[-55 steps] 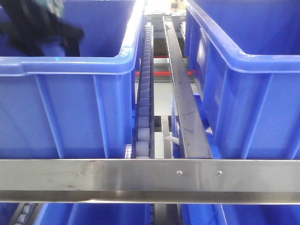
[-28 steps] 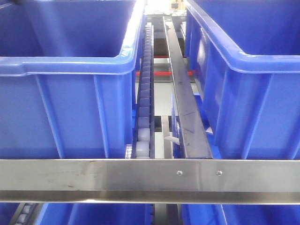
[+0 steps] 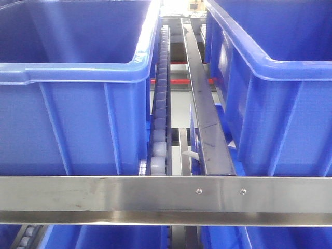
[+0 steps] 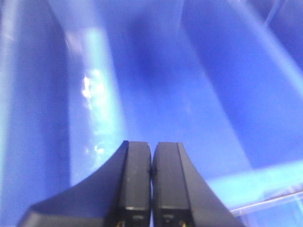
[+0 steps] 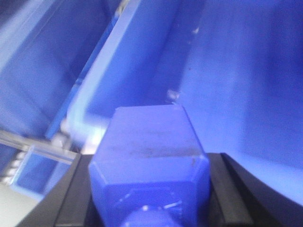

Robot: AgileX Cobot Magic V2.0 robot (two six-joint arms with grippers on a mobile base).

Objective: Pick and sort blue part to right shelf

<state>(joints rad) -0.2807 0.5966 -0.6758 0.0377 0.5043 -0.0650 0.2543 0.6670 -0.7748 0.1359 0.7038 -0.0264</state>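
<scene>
Blue moulded plastic part (image 5: 149, 156), blocky with a hexagonal profile and flat faces, held between the black fingers of the right pincer (image 5: 149, 189), filling the near middle of the right wrist view. Probably light and rigid, hard plastic, no give under pressure; smooth faces likely a little slippery, so best clamped across two opposite flat sides, as seems the case here, rather than on the angled edges. Not fragile by the look of it; a short drop into a bin should do no harm. A faint scuffed line across the top face, nothing more.

Right pincer closed on the part, pointing down and forward over blurred blue plastic walls (image 5: 236, 71), with a pale rim running diagonally to the left and a strip of clear rail with rollers at the near left corner. Whether already inside the right bin or just over its edge: cannot tell from the blur.

Left pincer (image 4: 151, 161) closed, black fingers (image 4: 135, 170) pressed together with nothing between them, aimed at a blue plastic wall with a glossy highlight.

In the front view, no arm visible: large blue plastic bin on the left (image 3: 78, 72), another on the right (image 3: 270, 72), a grey roller track (image 3: 160, 104) and dark metal rail (image 3: 202, 104) between them, a steel crossbar (image 3: 104, 194) along the near edge.
</scene>
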